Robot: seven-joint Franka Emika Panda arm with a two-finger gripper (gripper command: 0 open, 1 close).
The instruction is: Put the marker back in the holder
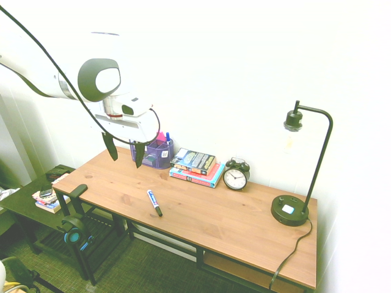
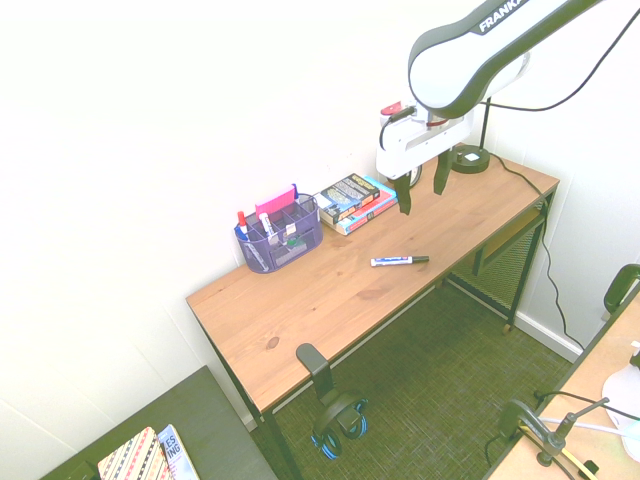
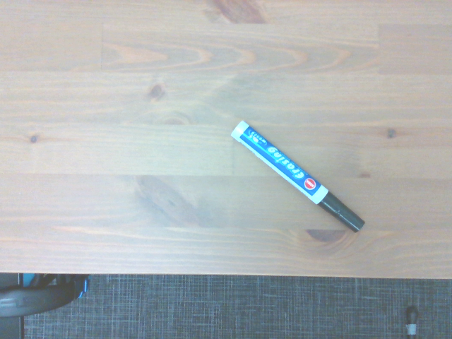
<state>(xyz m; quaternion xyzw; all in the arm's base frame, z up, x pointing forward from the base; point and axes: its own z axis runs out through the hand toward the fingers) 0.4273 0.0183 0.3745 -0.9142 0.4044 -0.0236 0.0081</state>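
Note:
The marker [image 1: 154,202] [image 2: 399,261] [image 3: 296,174], white with a blue label and a black cap, lies flat on the wooden desk [image 1: 201,220] near its front edge. The purple mesh holder [image 1: 153,153] [image 2: 279,236] stands at the desk's back, with pens and a pink item in it. My gripper [image 1: 124,151] [image 2: 422,183] hangs high above the desk, open, with nothing between its fingers. It is well above the marker and apart from it.
A stack of books [image 1: 197,166] [image 2: 356,201] lies beside the holder, followed by a black alarm clock [image 1: 236,174] and a black desk lamp [image 1: 292,209]. Headphones [image 2: 337,418] hang off the desk's front edge. A low side table [image 1: 24,201] holds small items.

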